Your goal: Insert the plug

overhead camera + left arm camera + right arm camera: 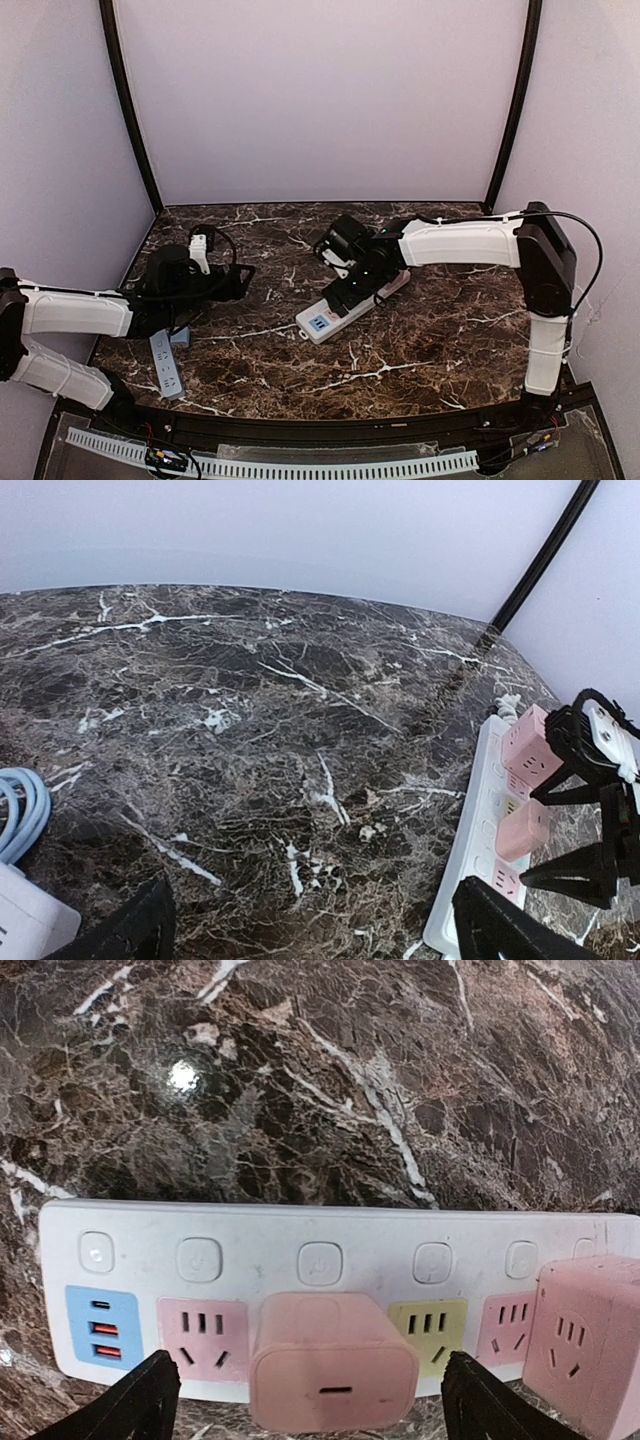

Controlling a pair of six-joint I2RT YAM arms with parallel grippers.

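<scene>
A white power strip (pixel 325 315) lies at the table's middle, and shows in the right wrist view (pixel 250 1232) and the left wrist view (pixel 478 815). A pink plug (pixel 333 1375) sits in one of its sockets, between a pink socket and a yellow socket (pixel 428 1325). My right gripper (pixel 315 1405) hovers over it, open, one finger on each side of the plug with gaps showing. From the left wrist the plug (pixel 523 830) shows between those fingers. My left gripper (pixel 240 280) is open and empty over bare marble (pixel 315 925).
A pink cube adapter (pixel 590 1355) is plugged in at the strip's right end. A second grey-blue strip (pixel 166 365) lies at front left. A blue cable (pixel 20 810) and a white block (pixel 30 920) lie by my left gripper. Walls enclose the table.
</scene>
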